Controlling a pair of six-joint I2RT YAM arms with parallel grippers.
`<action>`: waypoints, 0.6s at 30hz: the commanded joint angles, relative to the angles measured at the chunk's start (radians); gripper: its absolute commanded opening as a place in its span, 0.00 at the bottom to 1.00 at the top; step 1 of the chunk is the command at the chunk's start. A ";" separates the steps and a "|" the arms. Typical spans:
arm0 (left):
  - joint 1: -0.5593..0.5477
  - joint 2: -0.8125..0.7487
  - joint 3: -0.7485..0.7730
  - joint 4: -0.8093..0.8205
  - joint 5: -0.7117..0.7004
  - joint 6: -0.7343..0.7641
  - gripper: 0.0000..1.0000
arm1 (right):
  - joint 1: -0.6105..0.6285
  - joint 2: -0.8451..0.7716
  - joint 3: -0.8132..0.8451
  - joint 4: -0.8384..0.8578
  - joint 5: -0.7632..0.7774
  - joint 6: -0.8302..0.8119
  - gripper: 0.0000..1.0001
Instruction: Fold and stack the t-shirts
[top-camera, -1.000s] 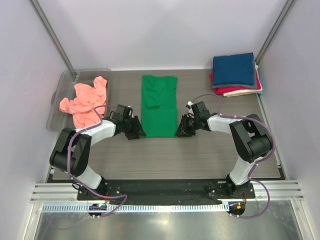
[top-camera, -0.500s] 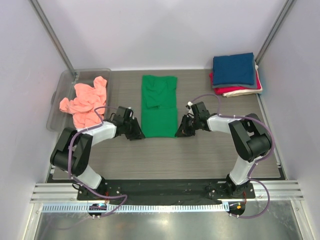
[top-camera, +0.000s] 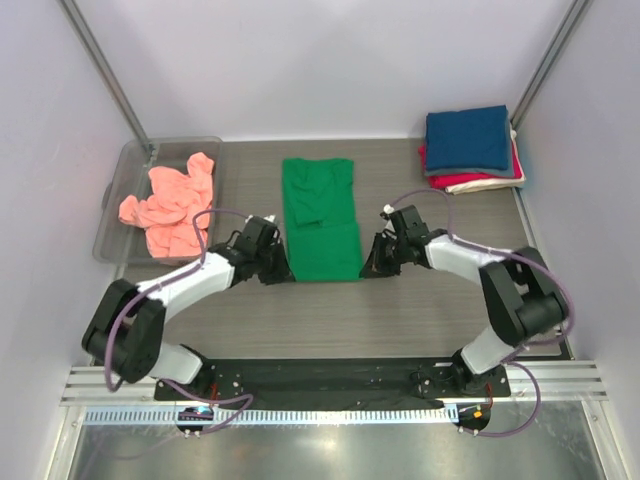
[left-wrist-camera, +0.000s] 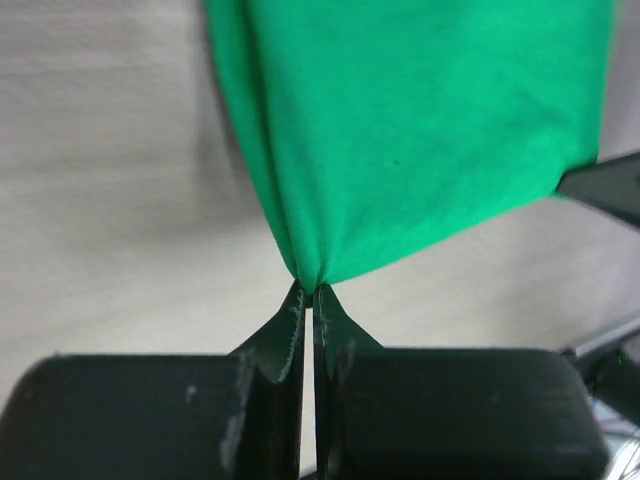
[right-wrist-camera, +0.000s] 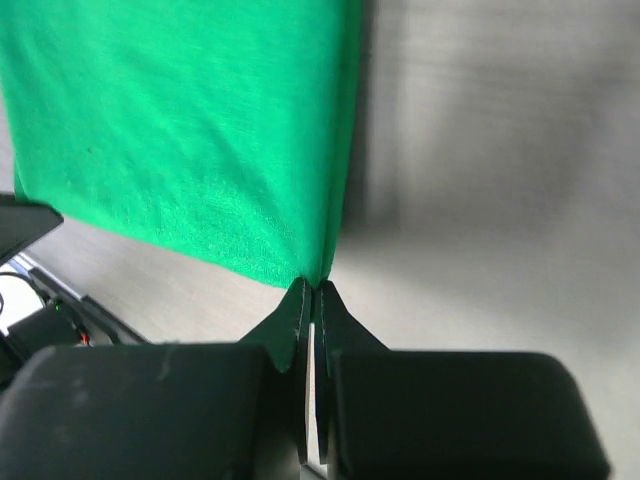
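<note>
This seems to be a robotics lab cell: plain white panels (top-camera: 330, 70) close in a grey wood-grain worktop (top-camera: 400, 320), metal posts (top-camera: 105, 75) stand at the back corners, and an aluminium rail (top-camera: 560, 382) edges the front.

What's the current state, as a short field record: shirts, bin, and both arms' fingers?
shirt being handled: bright green cotton t-shirt, folded into a long strip, mid-table
left fingers: shut on its near left corner
right fingers: shut on its near right corner
waiting: crumpled salmon-pink t-shirt in the clear plastic bin, far left
stack: folded navy blue t-shirt on top, red t-shirt beneath, far right
</note>
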 joint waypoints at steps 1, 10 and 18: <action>-0.087 -0.127 0.040 -0.121 -0.080 -0.028 0.00 | 0.009 -0.181 -0.017 -0.144 0.067 -0.042 0.01; -0.415 -0.397 0.148 -0.419 -0.308 -0.200 0.00 | 0.088 -0.671 -0.035 -0.501 0.139 0.027 0.01; -0.553 -0.459 0.303 -0.620 -0.439 -0.284 0.00 | 0.124 -0.834 0.086 -0.693 0.226 0.053 0.01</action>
